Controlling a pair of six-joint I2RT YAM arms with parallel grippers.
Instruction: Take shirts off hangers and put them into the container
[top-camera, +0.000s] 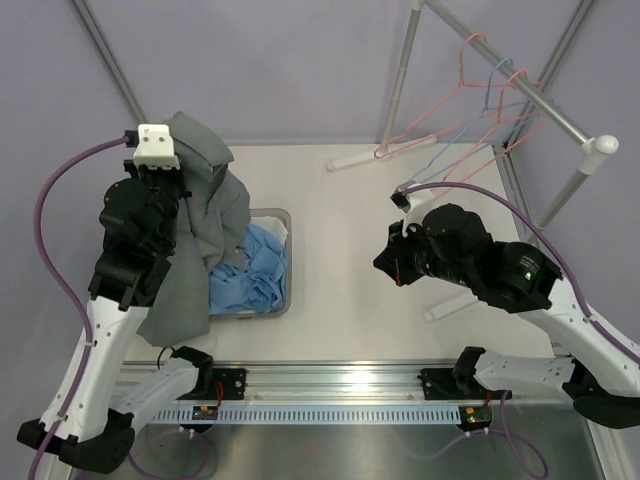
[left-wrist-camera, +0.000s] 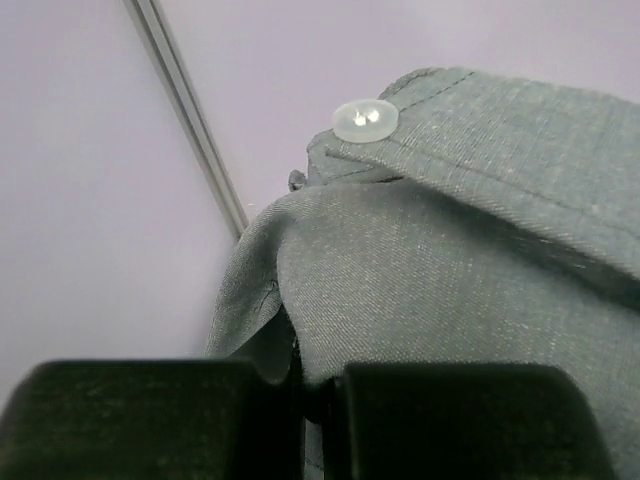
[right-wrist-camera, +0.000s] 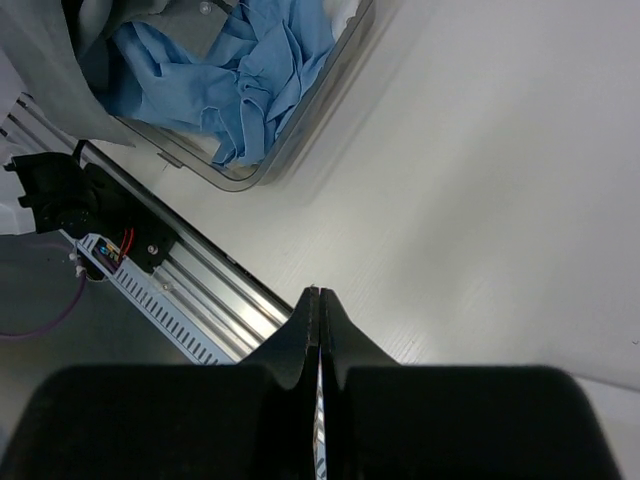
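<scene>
My left gripper (top-camera: 183, 158) is raised at the left and shut on a grey shirt (top-camera: 195, 250). The shirt hangs from it in a long drape down over the left end of the container (top-camera: 289, 262). In the left wrist view the grey shirt (left-wrist-camera: 450, 280) covers the right and lower middle of the frame, a white button (left-wrist-camera: 365, 118) shows on it, and fabric is pinched in the left gripper (left-wrist-camera: 318, 400). A light blue shirt (top-camera: 255, 268) lies crumpled in the container. Bare pink and blue hangers (top-camera: 490, 85) hang at the back right. My right gripper (top-camera: 392, 262) (right-wrist-camera: 318, 296) hovers shut and empty over the table.
A silver-grey rack pole (top-camera: 545, 110) with its upright stands (top-camera: 400, 75) carries the hangers at the back right. The right wrist view shows the container's rim (right-wrist-camera: 300, 135), the blue shirt (right-wrist-camera: 240, 70) and the aluminium rail (right-wrist-camera: 200, 290) at the table's near edge.
</scene>
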